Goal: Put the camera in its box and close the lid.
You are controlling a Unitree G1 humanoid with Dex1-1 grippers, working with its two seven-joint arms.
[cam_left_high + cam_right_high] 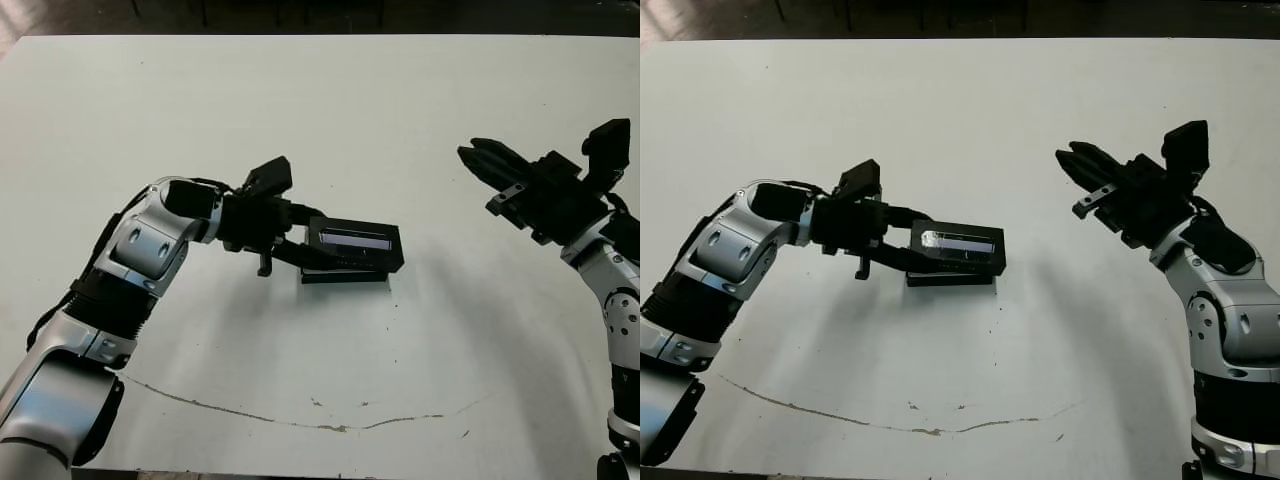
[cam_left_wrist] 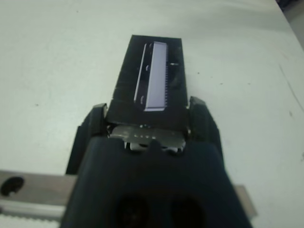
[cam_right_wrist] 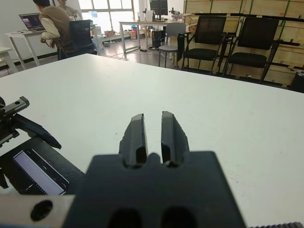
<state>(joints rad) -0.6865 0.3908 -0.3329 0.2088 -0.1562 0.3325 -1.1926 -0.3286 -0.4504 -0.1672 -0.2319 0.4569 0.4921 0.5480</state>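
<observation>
white bench [image 1: 330,380] surface fills both head views, marked by a thin curved dark line near its front edge. the left gripper [image 1: 300,243] is seen closed around one short end of the lid [image 1: 355,242], with a black finger pressed to each long side of it, as the left wrist view shows. the lid [image 2: 151,80] is held flat with its pale grey-lavender strip facing up, and it is carried directly over the box [image 1: 345,276], of which only a dark edge and a sliver of white are seen beneath; whether the lid is touching the box or is just above it cannot be told. the camera is not made out in any view, and whether it lies inside the box cannot be told. the right gripper [image 1: 1080,160] is raised above the bench, well apart from the box and to its right, with nothing held; in the right wrist view its two fingers [image 3: 137,135] are seen standing parallel with only a narrow gap between them. beyond the far edge of the bench, in the right wrist view, black chairs [image 3: 206,40], desks and a seated person [image 3: 50,26] at a laptop are seen in the room.
</observation>
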